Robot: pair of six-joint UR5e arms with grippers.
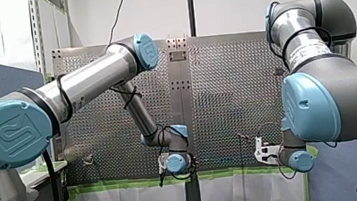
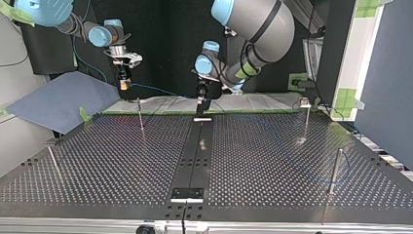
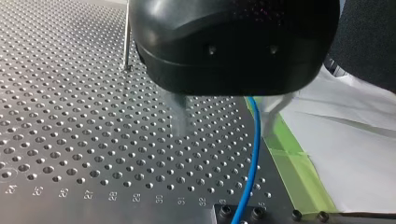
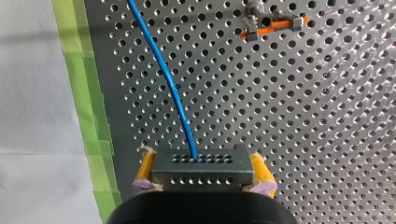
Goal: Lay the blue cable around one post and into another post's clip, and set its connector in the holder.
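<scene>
1. My right gripper [image 4: 201, 156] has its yellow pads [image 4: 145, 169] clamped on both sides of the dark connector [image 4: 201, 173], which hangs above the table's far edge in the top view. The blue cable [image 4: 163, 79] leaves the connector's face.
2. My left gripper [image 3: 224, 133]: its fingers [image 3: 180, 114] are blurred and stand apart. The cable runs between them, close beside one, unpinched.
3. Edge: green tape [image 4: 79, 70] borders the perforated table [image 3: 70, 116], with a white sheet [image 4: 32, 93] beyond.
4. Room: open plate lies between thin posts [image 2: 140, 114]. An orange clip [image 4: 273, 24] sits ahead of my right gripper, apart from the cable.
5. Writing: hole rows are marked 27 to 32 near my left gripper. The arm caps carry an embossed logo [image 1: 6, 133].
</scene>
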